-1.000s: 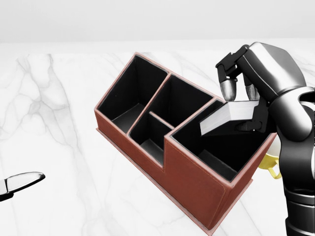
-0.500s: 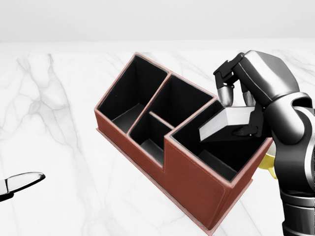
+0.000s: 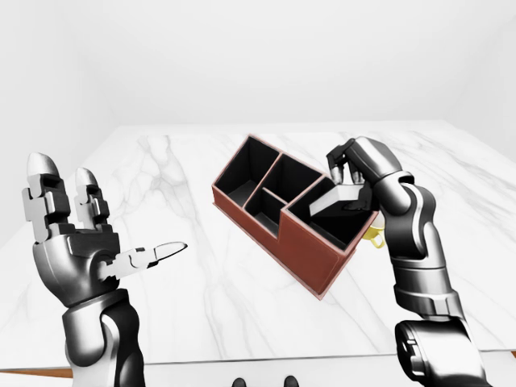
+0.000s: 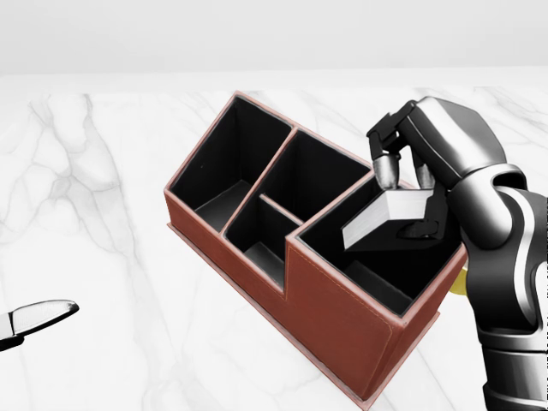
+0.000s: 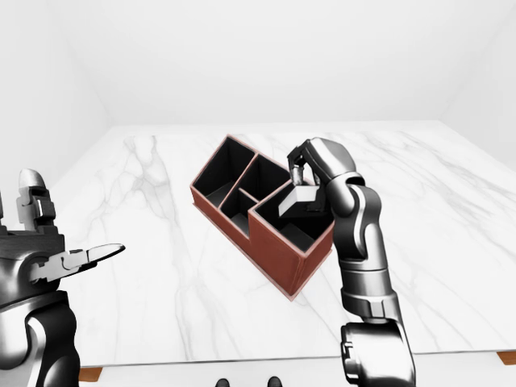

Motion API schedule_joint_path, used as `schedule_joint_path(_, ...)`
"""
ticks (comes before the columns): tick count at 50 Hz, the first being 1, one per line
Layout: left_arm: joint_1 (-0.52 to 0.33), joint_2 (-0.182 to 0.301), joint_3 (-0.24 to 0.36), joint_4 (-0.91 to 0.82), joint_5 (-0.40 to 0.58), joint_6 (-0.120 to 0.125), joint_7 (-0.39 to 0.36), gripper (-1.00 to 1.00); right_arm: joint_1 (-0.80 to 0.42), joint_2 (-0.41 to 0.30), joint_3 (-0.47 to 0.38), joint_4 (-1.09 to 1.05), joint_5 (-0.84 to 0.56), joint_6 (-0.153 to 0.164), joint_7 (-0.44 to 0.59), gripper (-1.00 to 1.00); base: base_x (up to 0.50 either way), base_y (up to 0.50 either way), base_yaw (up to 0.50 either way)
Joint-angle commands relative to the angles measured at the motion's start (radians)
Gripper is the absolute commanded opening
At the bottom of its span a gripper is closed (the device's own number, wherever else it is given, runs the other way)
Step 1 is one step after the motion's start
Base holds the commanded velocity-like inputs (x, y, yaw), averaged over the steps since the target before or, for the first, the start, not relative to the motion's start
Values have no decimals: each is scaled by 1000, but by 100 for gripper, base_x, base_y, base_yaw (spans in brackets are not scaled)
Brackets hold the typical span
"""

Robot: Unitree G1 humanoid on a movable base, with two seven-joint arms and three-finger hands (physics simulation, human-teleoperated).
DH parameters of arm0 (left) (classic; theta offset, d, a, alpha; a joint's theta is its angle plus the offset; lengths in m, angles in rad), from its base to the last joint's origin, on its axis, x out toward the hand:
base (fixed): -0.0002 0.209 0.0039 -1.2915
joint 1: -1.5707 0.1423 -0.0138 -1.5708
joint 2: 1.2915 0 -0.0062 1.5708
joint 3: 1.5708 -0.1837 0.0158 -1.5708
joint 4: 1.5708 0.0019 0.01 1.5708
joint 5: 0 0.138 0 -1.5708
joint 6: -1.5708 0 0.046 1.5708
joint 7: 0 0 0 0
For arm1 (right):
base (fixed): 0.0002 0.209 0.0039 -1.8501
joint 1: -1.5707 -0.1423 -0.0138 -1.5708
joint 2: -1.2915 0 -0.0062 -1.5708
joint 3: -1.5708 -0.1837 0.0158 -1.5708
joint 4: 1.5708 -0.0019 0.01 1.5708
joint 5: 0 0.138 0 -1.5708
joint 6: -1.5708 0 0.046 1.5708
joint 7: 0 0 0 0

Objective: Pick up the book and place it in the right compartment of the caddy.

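A brown leather caddy (image 4: 330,317) with black compartments lies at an angle on the white marble table (image 4: 103,257). My right hand (image 4: 409,184) is shut on a grey-white book (image 4: 385,216) and holds it tilted, its lower end inside the caddy's large right compartment (image 4: 390,265). My left hand (image 3: 89,234) is open and empty, raised at the left of the left-eye view, far from the caddy. Only one fingertip (image 4: 38,315) of it shows in the head view.
A small yellow object (image 3: 373,235) peeks out from behind the caddy's right end, by my right forearm. The caddy's left compartments (image 4: 231,171) hold nothing. The table's near edge (image 3: 266,359) runs along the bottom of the eye views.
My right hand has moved down and to the left with the book, lowering it further into the right compartment. The left hand has not moved.
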Motion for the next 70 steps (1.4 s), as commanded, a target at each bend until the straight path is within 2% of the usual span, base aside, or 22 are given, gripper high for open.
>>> schedule_joint_path(1,2,-1,-1,-3,0,1,0,100,-17,2,0,40,-4,0,-37,-100,0,0,0)
schedule_joint_path(42,1,-1,-1,7,4,-6,0,100,-31,3,13,145,-26,0,-65,-100,0,0,0)
schedule_joint_path(57,1,0,-1,6,2,-4,0,100,-31,11,25,212,-42,-32,-95,-100,0,0,0)
schedule_joint_path(70,-2,1,-1,4,3,2,2,100,-50,15,34,265,-51,-46,-114,-100,0,0,0)
